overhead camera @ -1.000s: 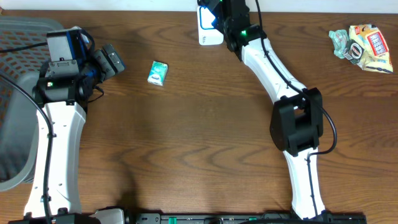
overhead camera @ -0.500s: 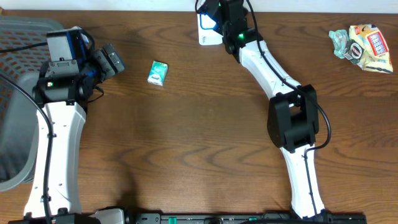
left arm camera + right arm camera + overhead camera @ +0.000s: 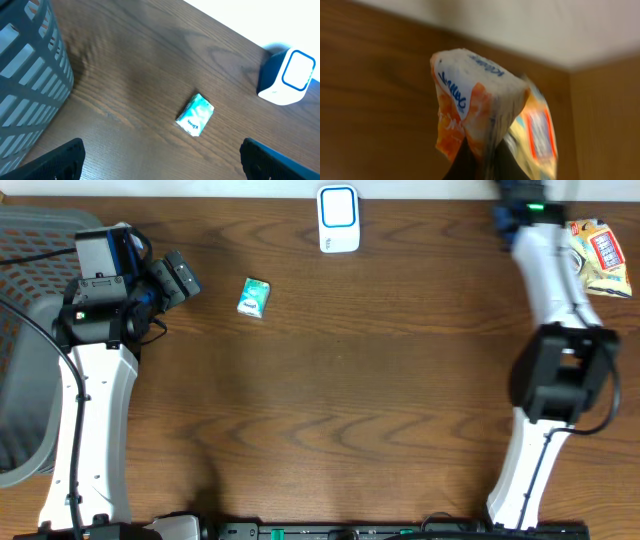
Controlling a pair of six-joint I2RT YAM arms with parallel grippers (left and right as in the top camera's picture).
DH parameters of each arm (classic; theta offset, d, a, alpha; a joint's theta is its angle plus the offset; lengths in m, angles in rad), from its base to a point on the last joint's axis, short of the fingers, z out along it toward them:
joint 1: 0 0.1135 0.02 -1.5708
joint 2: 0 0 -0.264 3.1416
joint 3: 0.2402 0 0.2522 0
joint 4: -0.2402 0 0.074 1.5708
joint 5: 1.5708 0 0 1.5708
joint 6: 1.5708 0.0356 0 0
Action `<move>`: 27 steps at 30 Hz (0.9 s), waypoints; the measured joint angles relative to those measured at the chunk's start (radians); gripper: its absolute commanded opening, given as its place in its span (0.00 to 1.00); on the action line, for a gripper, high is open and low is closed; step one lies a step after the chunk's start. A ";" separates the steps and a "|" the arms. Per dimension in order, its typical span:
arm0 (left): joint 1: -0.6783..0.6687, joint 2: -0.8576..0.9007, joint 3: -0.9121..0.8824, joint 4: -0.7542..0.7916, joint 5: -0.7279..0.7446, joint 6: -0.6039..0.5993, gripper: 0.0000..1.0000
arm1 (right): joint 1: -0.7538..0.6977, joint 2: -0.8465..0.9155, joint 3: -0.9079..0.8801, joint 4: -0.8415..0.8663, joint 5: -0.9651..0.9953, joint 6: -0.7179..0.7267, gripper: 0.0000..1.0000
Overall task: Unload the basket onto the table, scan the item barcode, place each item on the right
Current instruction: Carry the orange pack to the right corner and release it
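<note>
The item, an orange-and-white tissue packet, is pinched at its lower edge by my shut right gripper. In the overhead view that gripper is at the back right edge of the table, and the packet itself is hidden there. The white scanner with a blue-framed window stands at the back centre, well to the left of the right gripper. My left gripper is open at the left, holding nothing. Its fingers frame a small teal packet lying on the wood.
A pile of snack packets lies in the back right corner; one yellow packet shows just behind the held item. A grey slatted basket stands at the left edge. The teal packet lies between the left gripper and the scanner.
My right arm has swung from in front of the scanner at the back centre to the back right corner. The left arm has not moved.
</note>
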 measured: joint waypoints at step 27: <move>0.000 0.000 0.000 0.000 0.000 0.000 0.98 | -0.129 0.000 0.000 -0.141 -1.251 0.295 0.99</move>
